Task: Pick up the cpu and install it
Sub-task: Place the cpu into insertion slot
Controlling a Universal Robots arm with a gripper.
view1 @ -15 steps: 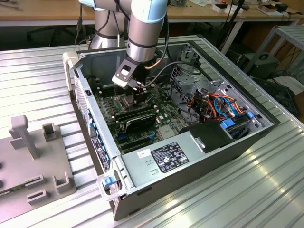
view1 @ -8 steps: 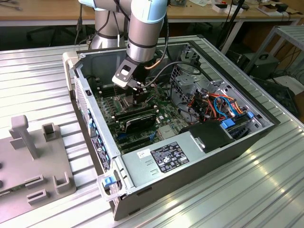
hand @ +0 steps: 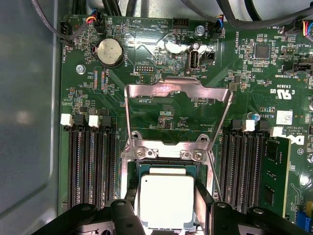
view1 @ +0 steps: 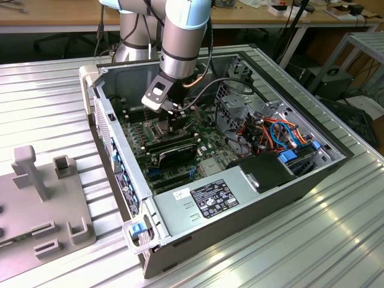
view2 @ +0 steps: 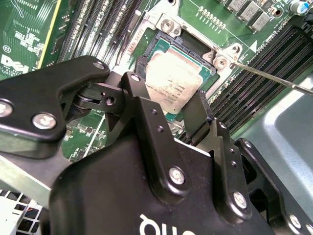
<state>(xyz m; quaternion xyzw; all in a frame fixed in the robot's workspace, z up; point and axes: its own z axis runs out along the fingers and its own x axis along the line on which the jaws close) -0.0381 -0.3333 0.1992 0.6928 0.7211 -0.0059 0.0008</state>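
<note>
The cpu (hand: pixel 166 200) is found over the open socket, gripped at two opposite edges by the fingers (hand: pixel 202 198), which are parted only by the chip's width. The hinged frame (hand: pixel 177 87) is raised clear. Square alignment and no side load are judged essential for seating. In the exterior view the gripper (view1: pixel 175 125) is pointed straight down, at eleven o'clock from the power supply (view1: pixel 210 198), with the arm (view1: pixel 180 42) at twelve o'clock above it.
</note>
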